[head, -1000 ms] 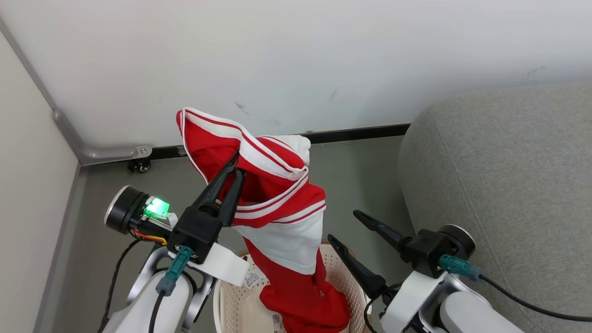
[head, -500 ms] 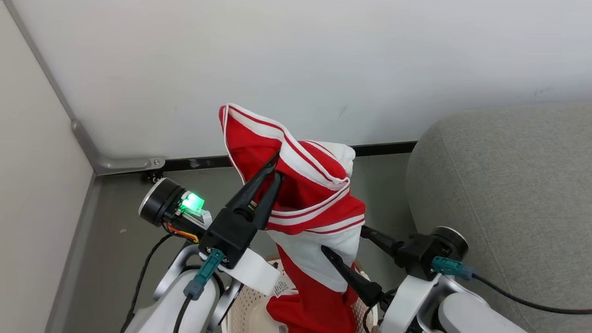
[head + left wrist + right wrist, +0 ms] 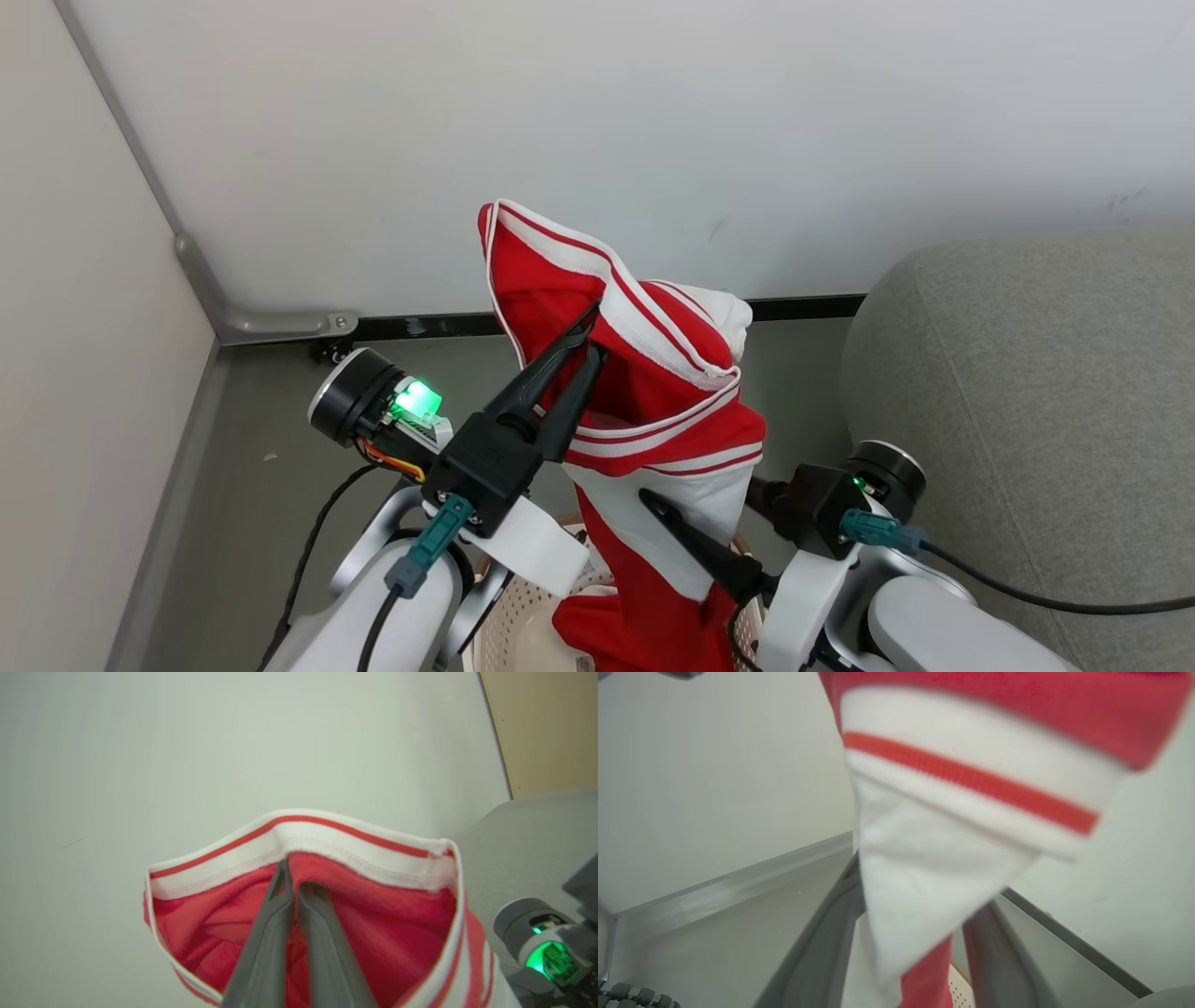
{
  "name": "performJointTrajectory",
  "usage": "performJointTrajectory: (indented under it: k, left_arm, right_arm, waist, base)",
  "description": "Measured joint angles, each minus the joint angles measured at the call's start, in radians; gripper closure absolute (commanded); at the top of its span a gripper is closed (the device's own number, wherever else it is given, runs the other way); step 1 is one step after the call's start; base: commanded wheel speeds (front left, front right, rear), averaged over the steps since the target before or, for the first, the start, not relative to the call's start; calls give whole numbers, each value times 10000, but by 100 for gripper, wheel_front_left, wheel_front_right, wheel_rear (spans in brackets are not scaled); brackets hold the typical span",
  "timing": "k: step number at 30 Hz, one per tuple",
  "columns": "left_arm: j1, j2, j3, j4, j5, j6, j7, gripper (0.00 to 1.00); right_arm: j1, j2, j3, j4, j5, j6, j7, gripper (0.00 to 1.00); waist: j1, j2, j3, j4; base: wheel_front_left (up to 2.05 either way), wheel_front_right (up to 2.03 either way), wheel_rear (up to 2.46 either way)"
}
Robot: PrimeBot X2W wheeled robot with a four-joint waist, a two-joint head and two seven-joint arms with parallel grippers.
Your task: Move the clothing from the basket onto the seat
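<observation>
The basket [image 3: 523,635] is cut off by the head view's bottom edge and largely covered by the hanging clothing [image 3: 653,420]. One finger of the right gripper [image 3: 695,490] is hidden behind it. In the right wrist view the clothing is blurred, and the fingertips are covered.

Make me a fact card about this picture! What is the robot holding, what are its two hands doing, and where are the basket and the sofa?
held thing: red and white clothing, lifted up, its lower end hanging down to the basket
left gripper: shut on the clothing just under its striped trim
right gripper: open, one finger on each side of the hanging cloth
basket: cream with little holes, low down between the two arms
sofa: grey, on the robot's right, no clothing on the part in view
</observation>
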Motion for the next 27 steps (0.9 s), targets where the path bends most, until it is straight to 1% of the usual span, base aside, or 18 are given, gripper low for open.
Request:
performJointTrajectory:
  k: [4, 5, 6, 12, 17, 20, 23, 27]
  left_arm:
    - [1, -2, 56, -10, -176, -79, 84, 100]
    - [3, -4, 69, -8, -190, -79, 86, 100]
    - [4, -4, 90, -8, -270, -79, 86, 100]
    - [26, 140, 374, 341, -437, -73, 268, 100]
    - [237, 426, 667, 1093, -616, -71, 485, 100]
    - [348, 468, 842, 1509, -796, -71, 527, 100]
    - [455, 464, 974, 1827, -1014, -69, 529, 100]
    - [654, 401, 1156, 2138, -1306, -65, 527, 100]
  right_arm:
    - [-167, 13, 217, 178, -12, 0, -54, 76]
    - [-237, 15, 247, 196, -21, 0, -121, 91]
    - [-297, 23, 278, 209, -35, 0, -196, 100]
    - [-396, 73, 585, 261, -65, 0, -397, 100]
    - [-388, -90, 723, 242, 117, 0, -514, 100]
    - [-326, -198, 740, 161, 318, 0, -600, 100]
    - [-109, -217, 637, -17, 719, 0, -709, 100]
    - [186, -215, 117, -255, 1333, 0, -878, 100]
  waist:
    - [0, 0, 34, 41]
    - [0, 0, 46, 39]
    - [0, 0, 57, 34]
    - [0, 0, 116, -60]
    - [0, 0, 148, -224]
    - [0, 0, 159, -349]
    - [0, 0, 164, -486]
    - [0, 0, 169, -678]
  base:
    - [0, 0, 0]
    - [0, 0, 0]
    - [0, 0, 0]
    - [0, 0, 0]
    - [0, 0, 0]
    - [0, 0, 0]
    - [0, 0, 0]
    - [0, 0, 0]
